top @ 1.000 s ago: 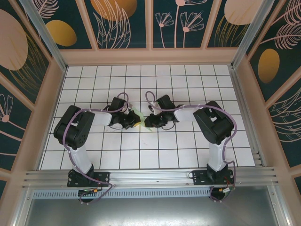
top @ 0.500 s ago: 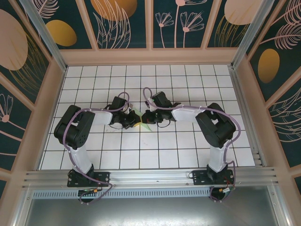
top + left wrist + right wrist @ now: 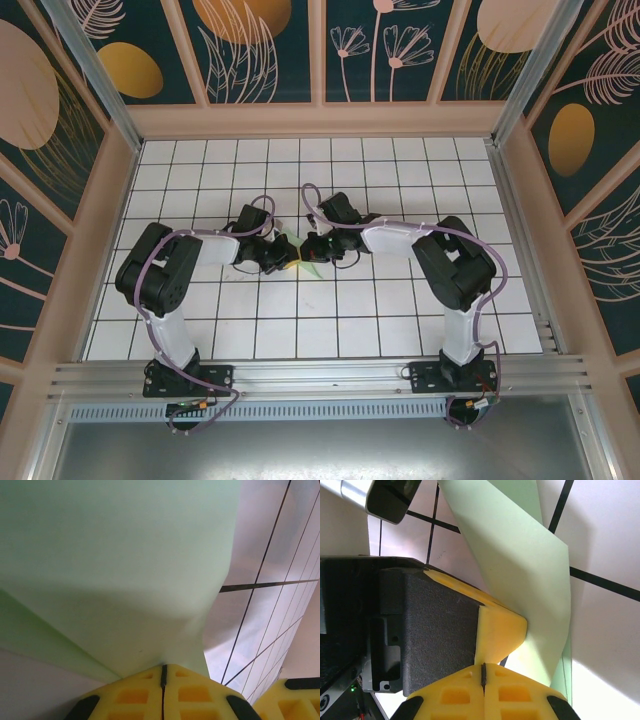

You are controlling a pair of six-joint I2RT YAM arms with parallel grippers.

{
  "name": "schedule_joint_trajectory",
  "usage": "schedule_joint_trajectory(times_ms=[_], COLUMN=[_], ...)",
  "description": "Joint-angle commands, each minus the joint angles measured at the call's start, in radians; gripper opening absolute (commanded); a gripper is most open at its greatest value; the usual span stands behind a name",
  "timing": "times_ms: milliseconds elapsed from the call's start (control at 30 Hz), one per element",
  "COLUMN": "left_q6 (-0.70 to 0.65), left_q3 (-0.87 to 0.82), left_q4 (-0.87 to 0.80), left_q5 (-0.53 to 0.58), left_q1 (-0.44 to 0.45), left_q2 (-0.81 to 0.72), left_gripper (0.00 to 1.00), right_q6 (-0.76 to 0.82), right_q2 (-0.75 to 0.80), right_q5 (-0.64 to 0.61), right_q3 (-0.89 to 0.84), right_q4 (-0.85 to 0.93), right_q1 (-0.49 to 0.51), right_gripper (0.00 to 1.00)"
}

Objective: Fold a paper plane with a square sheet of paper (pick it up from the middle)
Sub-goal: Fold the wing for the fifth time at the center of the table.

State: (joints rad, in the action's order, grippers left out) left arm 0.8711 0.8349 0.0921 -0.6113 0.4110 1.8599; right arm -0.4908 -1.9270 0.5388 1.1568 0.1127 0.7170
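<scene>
Left wrist view, nearest item: your left gripper (image 3: 162, 672), yellow fingertips pressed together with no gap, pinching the paper (image 3: 120, 570). The pale green sheet rises straight out of the seam between the tips. It fans away ahead of them, wider to the left, with one soft crease slanting off low on that side.

Next item, just to the right of that pinch: your right gripper (image 3: 483, 672), yellow tips likewise closed flat on each other. From its own camera the paper runs as a band from far ahead down to just beside its tips, on their right. You cannot tell here whether an edge is caught between them, so list it as closed, hold unconfirmed. The left gripper's dark finger with its yellow tip sits directly ahead of it, against the paper.

Relation to note: the paper lies between the two sets of tips. In the overhead view it shows as a narrow sliver there. As far as so small a sliver lets you judge, its length runs across the line joining the two grippers. Both arms are about equally near, but only the left shows a sure hold. By my reading, any coming crease depends on that left pinch anchoring the sheet while the right works the free band beside it.

Beneath: the white tiled table (image 3: 280, 555), dark grid lines, the paper's shadow falling on it.

Farthest: the patterned wall (image 3: 320, 50), well beyond both grippers.
</scene>
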Motion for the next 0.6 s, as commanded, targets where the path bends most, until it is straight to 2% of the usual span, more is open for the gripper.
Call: schedule_joint_trajectory(times_ms=[0, 267, 567], left_q6=[-0.014, -0.020, -0.022], left_q3=[-0.025, -0.028, -0.033], left_q4=[-0.061, -0.052, -0.048], left_q5=[0.318, 0.296, 0.286], left_q1=[-0.015, -0.016, -0.015], left_q2=[0.132, 0.119, 0.114], left_gripper=[0.07, 0.07, 0.08], right_q6=[0.026, 0.026, 0.022], right_q2=[-0.042, 0.106, 0.034], right_q5=[-0.082, -0.098, -0.074], right_q3=[-0.030, -0.096, -0.049], right_q4=[0.028, -0.062, -0.051], right_q1=[0.014, 0.015, 0.032], right_gripper=[0.03, 0.06, 0.05])
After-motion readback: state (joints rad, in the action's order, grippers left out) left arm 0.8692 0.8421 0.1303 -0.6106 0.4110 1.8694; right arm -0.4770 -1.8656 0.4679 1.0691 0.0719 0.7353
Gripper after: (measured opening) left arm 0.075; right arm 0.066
